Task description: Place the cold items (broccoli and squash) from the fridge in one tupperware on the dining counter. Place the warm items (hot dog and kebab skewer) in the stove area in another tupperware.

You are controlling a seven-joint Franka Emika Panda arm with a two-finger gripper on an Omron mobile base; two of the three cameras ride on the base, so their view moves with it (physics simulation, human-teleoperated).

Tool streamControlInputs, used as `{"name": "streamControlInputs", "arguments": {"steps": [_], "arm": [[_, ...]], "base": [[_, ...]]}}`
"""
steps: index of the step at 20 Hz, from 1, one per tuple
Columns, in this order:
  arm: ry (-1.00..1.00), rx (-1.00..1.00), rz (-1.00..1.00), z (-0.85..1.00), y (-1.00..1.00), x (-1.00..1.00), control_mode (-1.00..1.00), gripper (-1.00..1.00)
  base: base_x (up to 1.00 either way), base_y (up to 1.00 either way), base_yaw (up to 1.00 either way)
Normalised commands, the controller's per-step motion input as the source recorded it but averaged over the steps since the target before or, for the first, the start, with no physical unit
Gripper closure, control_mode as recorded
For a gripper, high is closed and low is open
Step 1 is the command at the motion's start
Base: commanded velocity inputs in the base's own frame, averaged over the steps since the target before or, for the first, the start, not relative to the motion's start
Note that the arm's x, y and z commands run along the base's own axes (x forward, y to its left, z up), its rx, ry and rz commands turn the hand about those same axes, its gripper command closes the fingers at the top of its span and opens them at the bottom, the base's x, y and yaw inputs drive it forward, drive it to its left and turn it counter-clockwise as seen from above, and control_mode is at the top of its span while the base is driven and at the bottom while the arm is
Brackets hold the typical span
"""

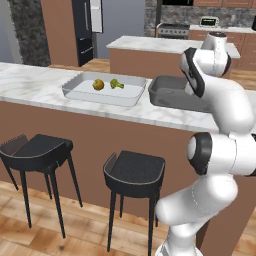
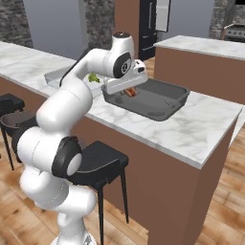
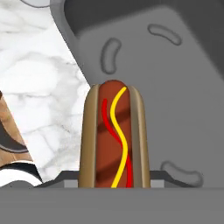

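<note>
A hot dog with red and yellow stripes lies level between my fingers, and my gripper is shut on it. It hangs low over the near left part of the dark grey tupperware on the dining counter. To the left of that tray lies the clear tupperware, with the squash and the broccoli side by side in it. The black fridge and the steel stove stand far behind. The kebab skewer is out of view.
Two black stools stand under the counter's near edge. A shorter marble-topped island lies behind the counter. A toaster sits on the back counter. The dining counter ends just right of the dark tray.
</note>
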Motion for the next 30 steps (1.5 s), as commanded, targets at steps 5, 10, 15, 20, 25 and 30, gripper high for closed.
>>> {"name": "streamControlInputs", "arguments": {"steps": [5,10,15,20,25,30], "arm": [[0.00,-0.04,0.08,-0.49,-0.09,0.58,-1.00,1.00],[0.01,-0.04,0.03,-0.30,-0.06,0.53,-1.00,1.00],[0.06,0.00,0.09,-0.09,-0.17,0.53,-1.00,1.00],[0.10,0.00,0.13,-0.17,-0.16,0.46,-1.00,1.00],[0.02,-0.06,0.03,-0.47,0.00,0.04,-1.00,-1.00],[0.01,-0.01,0.00,-0.28,0.00,0.00,-1.00,-1.00]], "base": [[0.00,0.00,0.00],[0.00,0.00,0.00],[0.00,0.00,0.00],[0.00,0.00,0.00],[0.00,0.00,0.00],[0.00,0.00,0.00]]}}
